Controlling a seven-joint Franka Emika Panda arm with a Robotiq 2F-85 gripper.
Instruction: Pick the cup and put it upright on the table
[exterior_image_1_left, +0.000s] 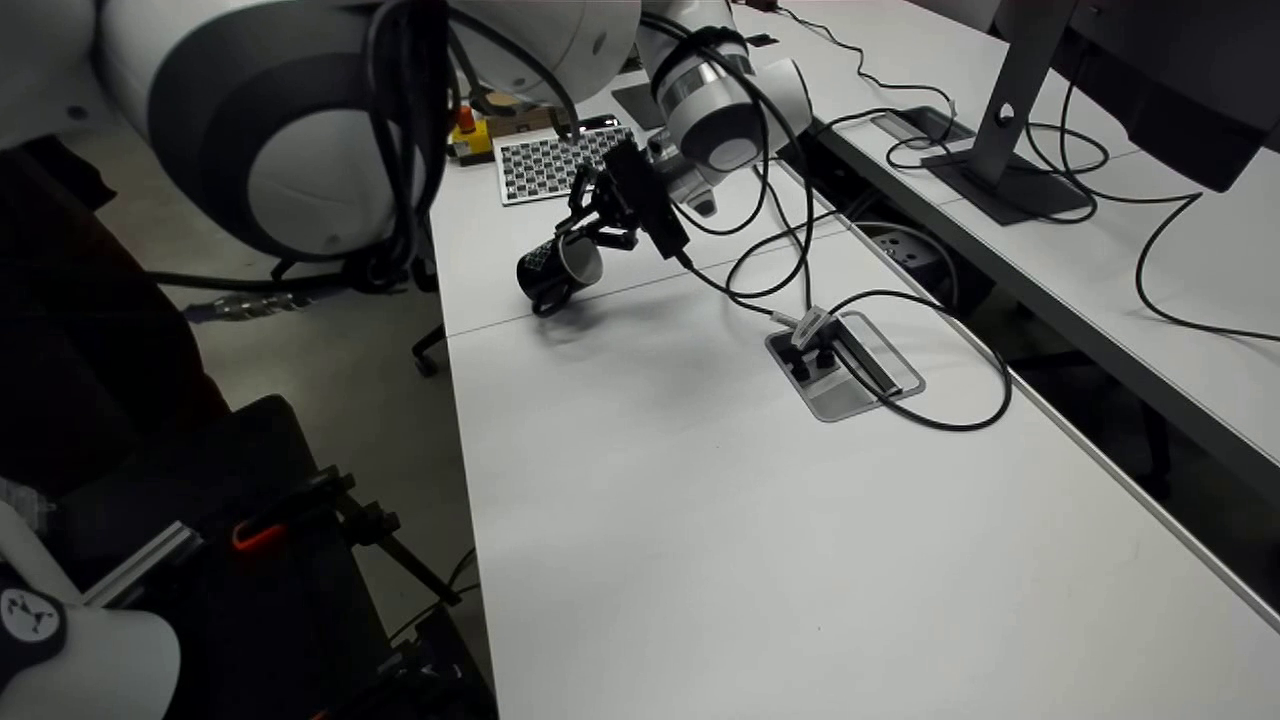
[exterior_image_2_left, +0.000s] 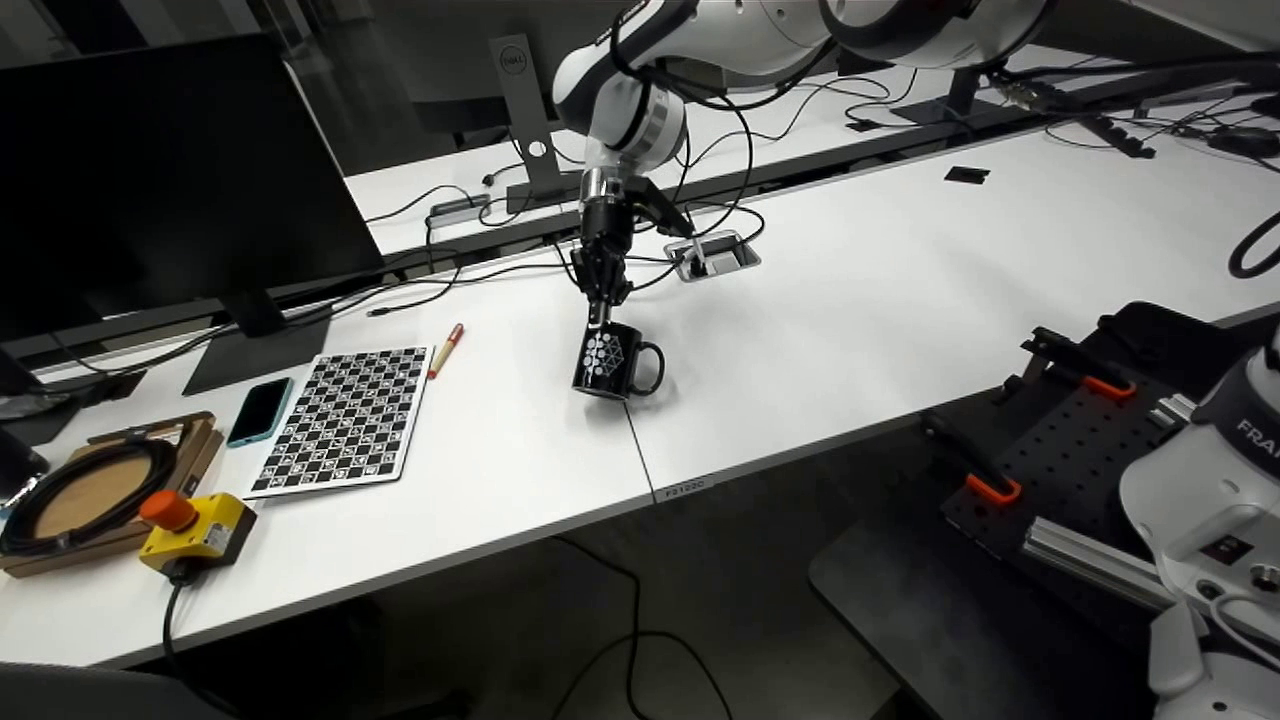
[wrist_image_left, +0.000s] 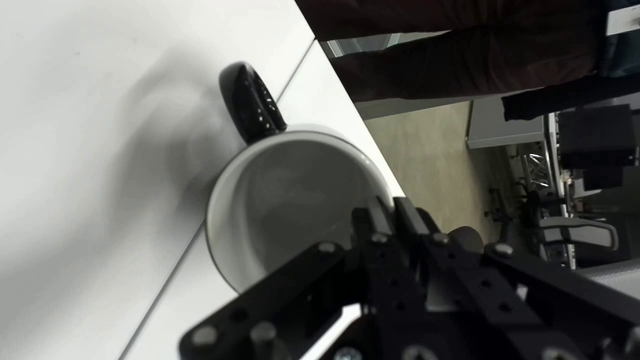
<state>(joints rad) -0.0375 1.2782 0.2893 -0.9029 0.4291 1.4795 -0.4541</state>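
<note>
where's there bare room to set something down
Broadest on the table between the cable port and the edge by the perforated plate; a smaller patch between the cup and pen. Crowded around the cable port, with cables, and by the checkered board, phone, cardboard box and red button.

My arm (exterior_image_2_left: 745, 38) stretches across the top of an exterior view, its wrist (exterior_image_2_left: 622, 115) bent so that the end effector (exterior_image_2_left: 599, 318) points downward. In the wrist view I see its two fingers (wrist_image_left: 412, 217) pinched nearly together, side by side.
</note>
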